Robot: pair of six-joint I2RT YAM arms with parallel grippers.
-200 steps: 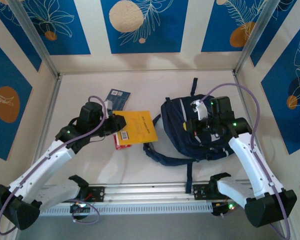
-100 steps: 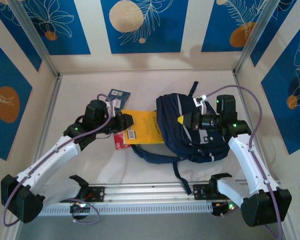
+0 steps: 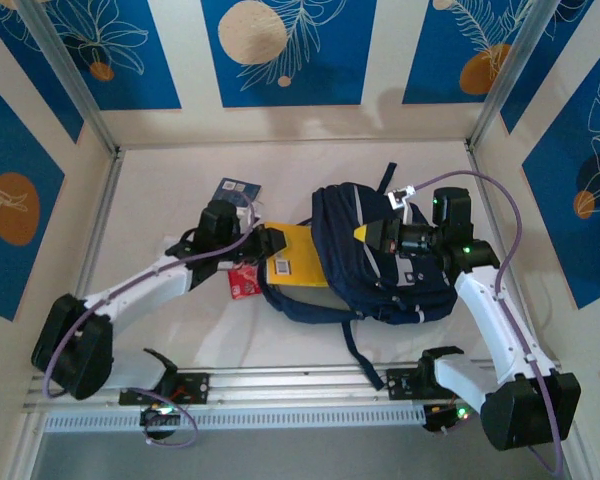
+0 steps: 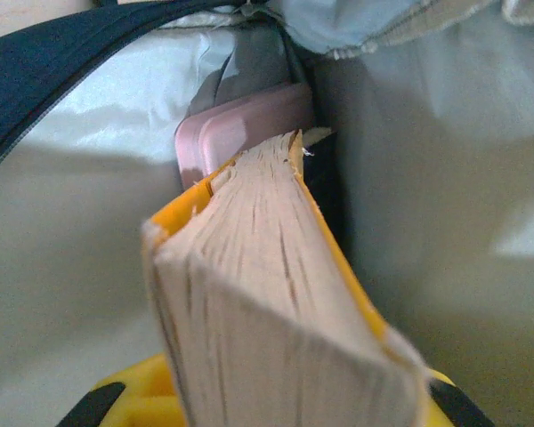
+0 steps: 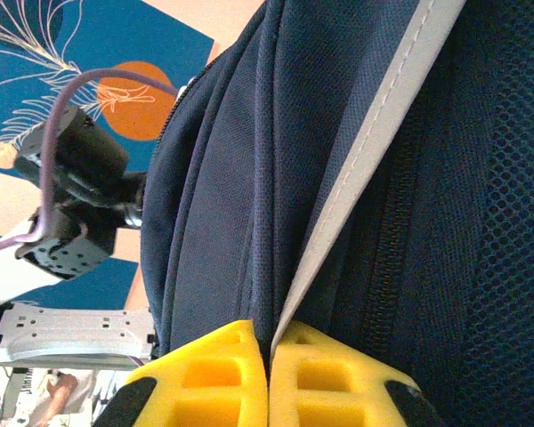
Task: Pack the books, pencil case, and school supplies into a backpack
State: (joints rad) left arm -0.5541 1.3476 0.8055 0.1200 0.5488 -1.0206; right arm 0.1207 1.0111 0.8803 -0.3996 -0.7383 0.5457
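Observation:
The navy backpack (image 3: 405, 275) lies on its side at centre right, its mouth facing left. My left gripper (image 3: 268, 244) is shut on the yellow-orange book (image 3: 300, 265), whose far half is inside that mouth. In the left wrist view the book's page edge (image 4: 267, 294) points into the pale lining (image 4: 445, 222), my left gripper (image 4: 280, 396) clamping its near end. A pale pink rounded case (image 4: 245, 129), likely the pencil case, sits deeper inside. My right gripper (image 3: 367, 236) (image 5: 269, 356) is shut on a fold of backpack fabric (image 5: 214, 178) beside the pale stripe (image 5: 374, 133), holding the top up.
A red packet (image 3: 243, 284) lies on the table under the left wrist. A navy book (image 3: 237, 191) lies behind it. Backpack straps (image 3: 352, 345) trail towards the metal rail (image 3: 300, 386) at the near edge. Walls close in the left, back and right.
My left arm has pushed the yellow book rightwards, from the open table into the backpack's mouth. My right gripper lifted the backpack's top and drew it left, then held still.

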